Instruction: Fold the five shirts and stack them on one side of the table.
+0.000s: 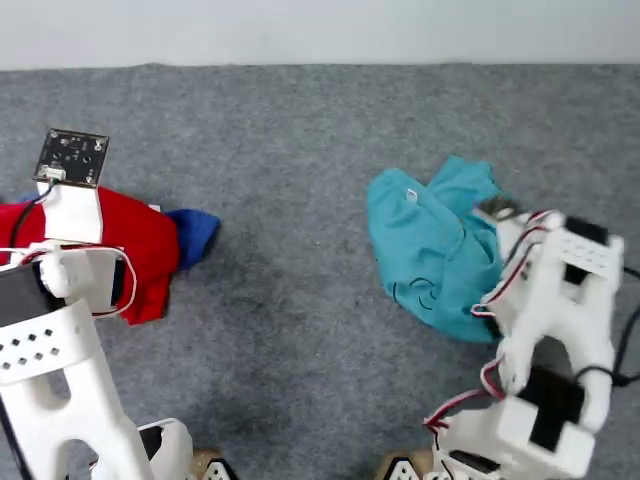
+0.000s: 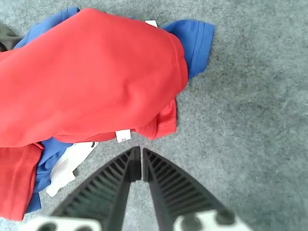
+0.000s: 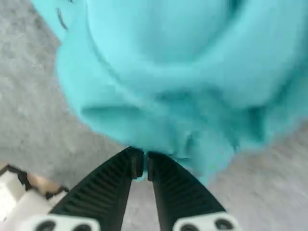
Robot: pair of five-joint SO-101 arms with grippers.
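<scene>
Counting cloth, I find one teal shirt [image 1: 430, 250], one red shirt [image 2: 91, 77], one blue shirt [image 2: 197, 38], one white shirt [image 2: 67, 166] and one dark scrap [image 2: 7, 36]. The white shirt and the scrap show from my left wrist; the high view shows red, blue and teal on the grey bench [image 1: 290, 300]. My right gripper [image 3: 140, 166] is clenched on the teal shirt's near edge, and the crumpled heap stretches lengthwise straight ahead of it. My left gripper [image 2: 141, 166] is clenched on nothing, just short of the red shirt, which lies crosswise ahead on top of the blue.
</scene>
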